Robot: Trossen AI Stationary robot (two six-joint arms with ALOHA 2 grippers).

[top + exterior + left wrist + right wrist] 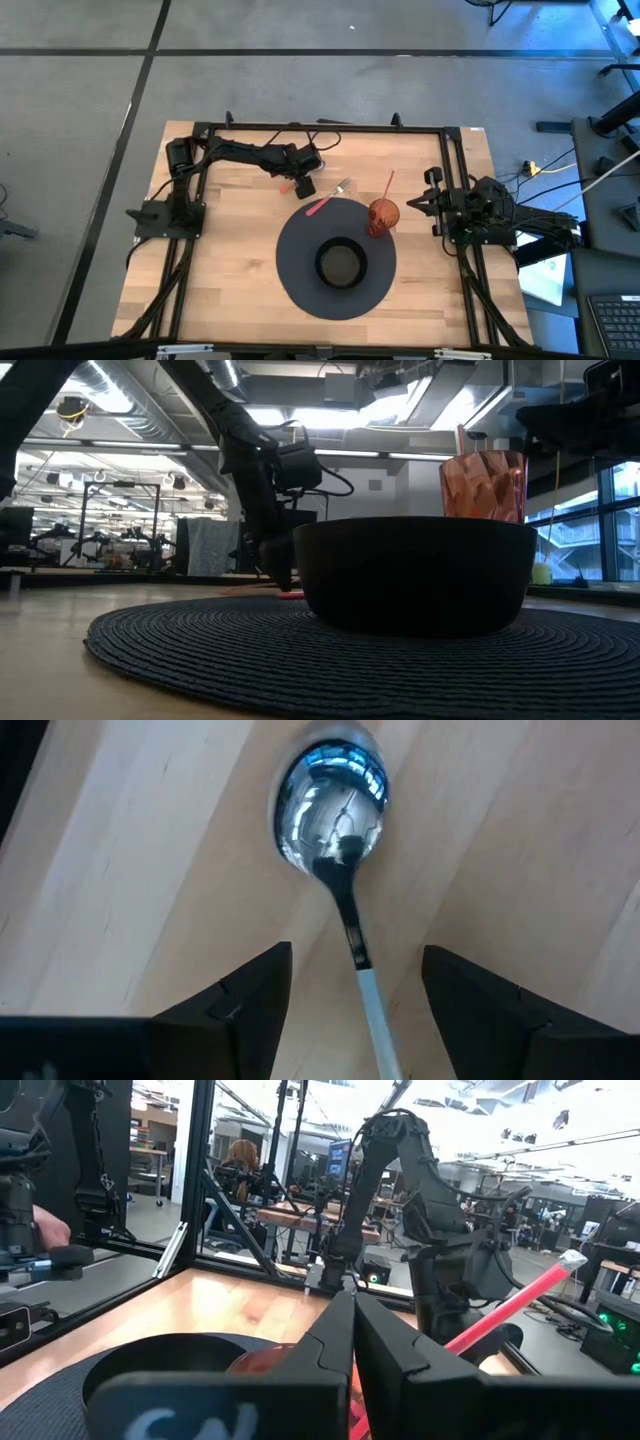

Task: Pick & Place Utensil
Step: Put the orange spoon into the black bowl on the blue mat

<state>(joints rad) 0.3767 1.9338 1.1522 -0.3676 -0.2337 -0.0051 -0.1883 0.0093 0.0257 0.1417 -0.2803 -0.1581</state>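
A shiny metal spoon (330, 805) lies flat on the wooden table, its thin handle (362, 975) running back between my left gripper's fingers. My left gripper (355, 955) is open, tilted down over the spoon, one finger on each side of the handle and apart from it. In the high view this gripper (303, 187) stands just beyond the far-left edge of the round dark mat (295, 285) and covers the spoon. A pink-handled utensil (325, 200) lies beside it. My right gripper (352, 1290) is shut and waits at the table's right side (415, 203).
A black bowl (340, 263) sits in the middle of the mat. A red faceted cup (383, 216) with a pink stick (388, 185) leaning out of it stands on the mat's far-right part. Black frame rails (320, 128) run along the table's edges.
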